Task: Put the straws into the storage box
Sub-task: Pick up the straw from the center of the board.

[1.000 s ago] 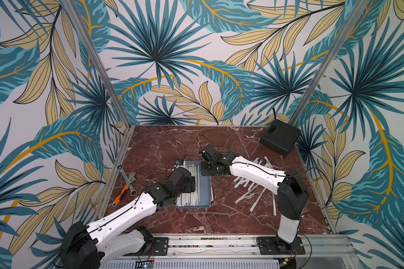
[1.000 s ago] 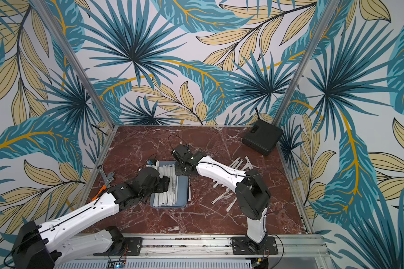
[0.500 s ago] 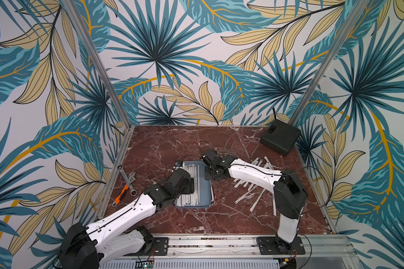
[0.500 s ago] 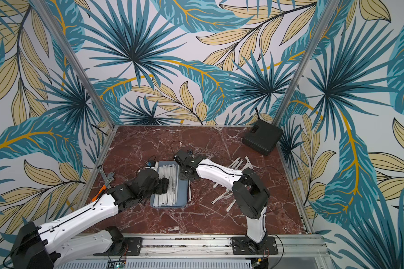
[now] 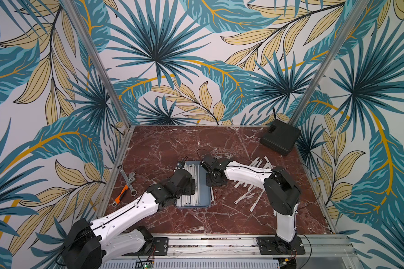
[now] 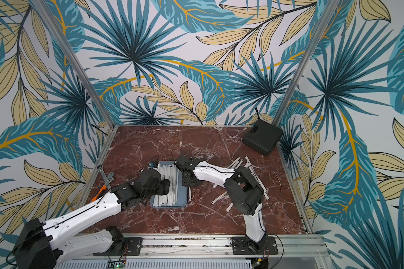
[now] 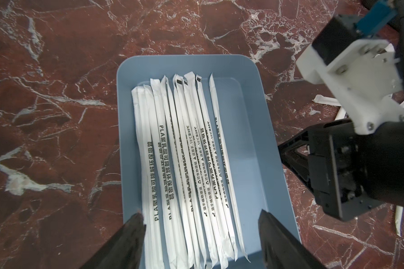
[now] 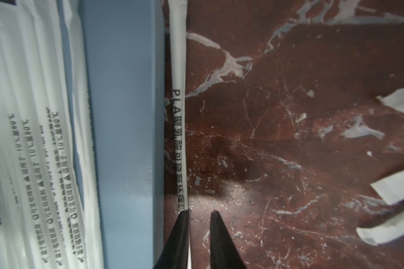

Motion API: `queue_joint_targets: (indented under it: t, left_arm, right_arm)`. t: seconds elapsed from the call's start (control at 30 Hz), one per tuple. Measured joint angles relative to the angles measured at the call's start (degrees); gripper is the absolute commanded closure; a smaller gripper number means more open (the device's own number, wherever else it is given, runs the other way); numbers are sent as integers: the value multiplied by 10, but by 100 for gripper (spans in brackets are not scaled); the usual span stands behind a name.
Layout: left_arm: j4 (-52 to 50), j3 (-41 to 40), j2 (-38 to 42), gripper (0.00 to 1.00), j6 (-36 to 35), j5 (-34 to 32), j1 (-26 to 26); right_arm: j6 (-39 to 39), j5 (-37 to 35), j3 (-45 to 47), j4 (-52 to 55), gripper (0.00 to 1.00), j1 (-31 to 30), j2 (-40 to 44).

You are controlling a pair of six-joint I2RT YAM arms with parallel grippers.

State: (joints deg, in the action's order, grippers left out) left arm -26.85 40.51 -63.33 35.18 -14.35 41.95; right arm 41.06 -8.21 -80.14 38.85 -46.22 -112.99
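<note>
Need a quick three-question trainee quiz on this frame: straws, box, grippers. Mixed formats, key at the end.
1. True or false: one straw lies on the table outside the storage box, right along its wall.
2. What lies near the table edge on the robot's left? A) wrenches B) scissors C) cups
3. Fill in: the left gripper hangs over the straws in the box with its jaws ___.
Key: 1 true; 2 A; 3 open.
</note>
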Motion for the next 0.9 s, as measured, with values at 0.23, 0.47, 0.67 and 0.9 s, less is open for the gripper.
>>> queue_joint_targets:
  t: [0.23, 0.47, 0.67, 0.9]
  left_arm:
    - [0, 0, 0, 18, 0, 0, 0]
    - [0, 0, 0, 18, 0, 0, 0]
    - [0, 0, 0, 19, 0, 0, 0]
    - [-1, 0, 0, 18, 0, 0, 0]
  right_arm:
    - [-3, 18, 0, -9, 76, 0, -13]
    - [-4, 25, -3, -14, 75, 0, -18]
    - [-7, 24, -10, -16, 75, 0, -31]
    - [-17, 17, -7, -21, 84, 24, -31]
